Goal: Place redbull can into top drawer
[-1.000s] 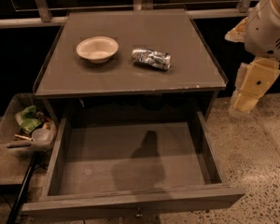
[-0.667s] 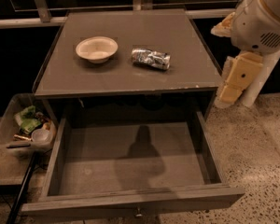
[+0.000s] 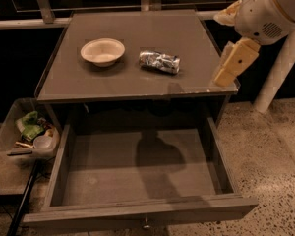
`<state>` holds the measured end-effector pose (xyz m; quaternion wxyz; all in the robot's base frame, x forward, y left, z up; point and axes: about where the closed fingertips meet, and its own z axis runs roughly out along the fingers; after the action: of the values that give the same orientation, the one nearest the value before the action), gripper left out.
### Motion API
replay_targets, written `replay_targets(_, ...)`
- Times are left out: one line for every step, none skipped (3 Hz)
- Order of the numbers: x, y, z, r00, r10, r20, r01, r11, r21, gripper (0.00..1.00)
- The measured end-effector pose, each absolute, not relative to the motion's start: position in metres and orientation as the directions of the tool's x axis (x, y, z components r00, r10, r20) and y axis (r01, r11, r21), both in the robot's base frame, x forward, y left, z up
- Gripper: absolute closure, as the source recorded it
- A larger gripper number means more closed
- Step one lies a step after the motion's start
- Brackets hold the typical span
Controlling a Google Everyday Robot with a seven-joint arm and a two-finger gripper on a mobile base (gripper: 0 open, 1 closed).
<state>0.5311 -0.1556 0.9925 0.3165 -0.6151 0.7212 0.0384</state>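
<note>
Gripper claw (image 3: 222,76) empty at grey tabletop's (image 3: 137,28) right edge; fully open.
Reach step: next, left onto slim silver can (image 3: 159,62); wide grey drawer (image 3: 113,181) open.

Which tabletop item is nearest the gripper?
The redbull can, silver, lying on its side right of the bowl; the gripper hangs at the right edge of the table.

Cream hand (image 3: 226,72) near silver, dark-marked redbull can (image 3: 159,61)

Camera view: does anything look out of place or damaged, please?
Yes: the redbull can lies on its side on the cabinet top, right of the bowl, and its surface looks crumpled. The top drawer stands open without it. The claw hangs by the top's right edge, apart from the can.
</note>
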Motion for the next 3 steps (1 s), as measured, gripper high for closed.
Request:
replay_targets(0.5606, -0.1311, 0.9976, -0.005, -0.852, -0.523, -0.893, 0.239, -0.381, 0.00)
replay_targets(0.5606, -0.1311, 0.9976, -0.005, -0.852, -0.523, -0.893, 0.239, -0.381, 0.00)
replay_targets(0.5612, -0.1270, 0.9890, -0.018, -0.846, -0.532, -0.899, 0.247, -0.363, 0.00)
